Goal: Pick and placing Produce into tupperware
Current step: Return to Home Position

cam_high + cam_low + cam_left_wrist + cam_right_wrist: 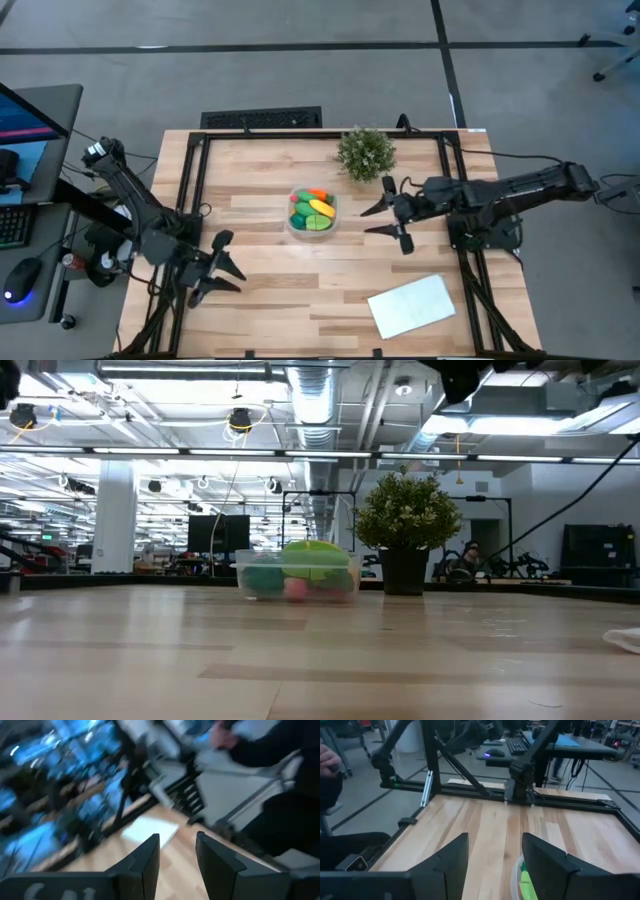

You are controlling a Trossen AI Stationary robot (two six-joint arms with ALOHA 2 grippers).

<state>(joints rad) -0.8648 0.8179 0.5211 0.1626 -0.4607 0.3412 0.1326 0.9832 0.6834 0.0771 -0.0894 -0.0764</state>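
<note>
The right gripper [366, 222], jaws part open and empty well above the container's height, would pass over it if swung sideways; the left gripper [232, 282], likewise part open, sits farther off.

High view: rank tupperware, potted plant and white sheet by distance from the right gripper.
1. tupperware, straight ahead of the right gripper.
2. potted plant, toward the picture's top.
3. white sheet, toward the picture's bottom right.
</note>
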